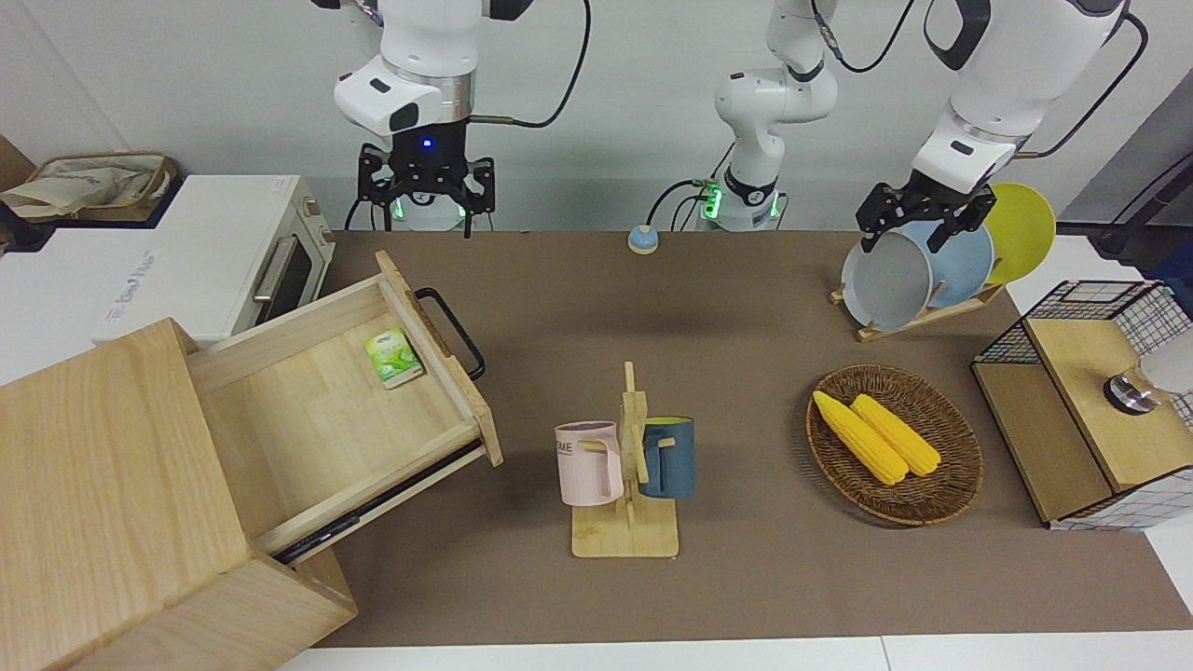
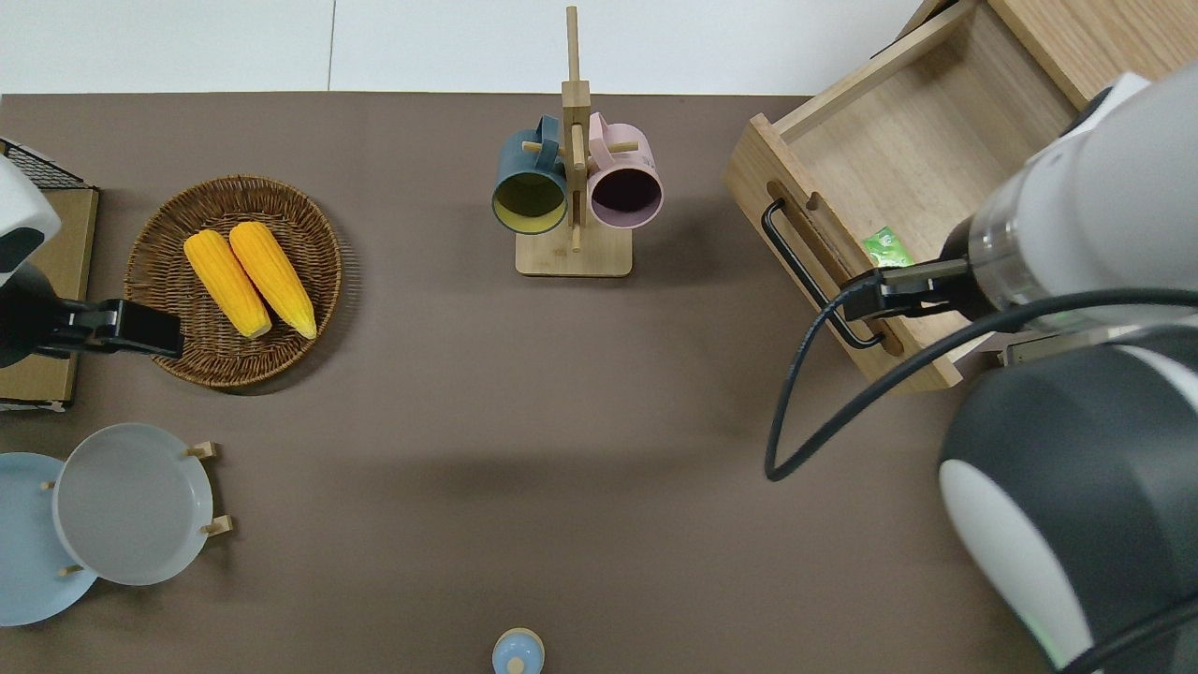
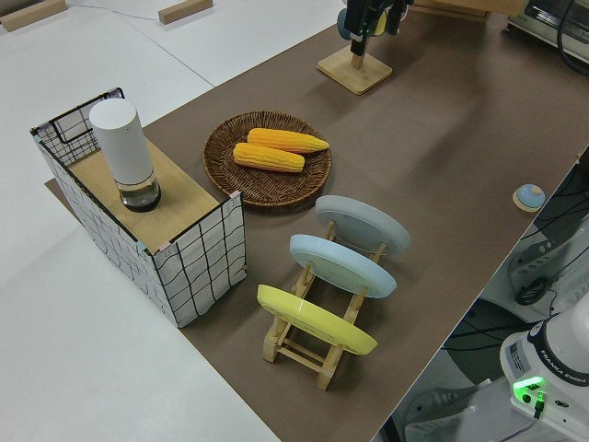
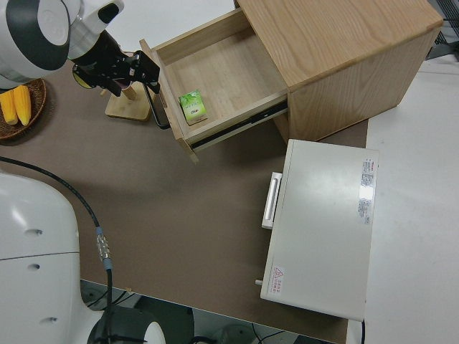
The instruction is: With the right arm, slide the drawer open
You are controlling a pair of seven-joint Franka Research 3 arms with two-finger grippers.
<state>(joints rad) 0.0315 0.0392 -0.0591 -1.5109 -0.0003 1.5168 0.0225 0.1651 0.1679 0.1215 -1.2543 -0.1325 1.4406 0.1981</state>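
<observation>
The pale-wood drawer [image 1: 326,419] stands pulled far out of the big wood cabinet [image 1: 102,503]. Its black bar handle [image 1: 454,331] faces the middle of the table. A small green packet [image 1: 393,358] lies inside, near the drawer front. My right gripper [image 1: 426,207] hangs open and empty, raised, its blue wrist light on. In the overhead view the right gripper [image 2: 856,298] shows over the handle [image 2: 805,267] end of the drawer [image 2: 936,159]. The right side view shows the right gripper [image 4: 143,68] beside the drawer front [image 4: 168,107]. My left arm is parked, its gripper [image 1: 918,224] open.
A white toaster oven [image 1: 233,261] stands beside the cabinet, nearer to the robots. A mug rack [image 1: 626,466] with two mugs is mid-table. A wicker basket [image 1: 932,494] holds two corn cobs. A plate rack [image 1: 918,270], a mesh cabinet [image 1: 1090,401] and a small blue bell [image 1: 643,239] also stand here.
</observation>
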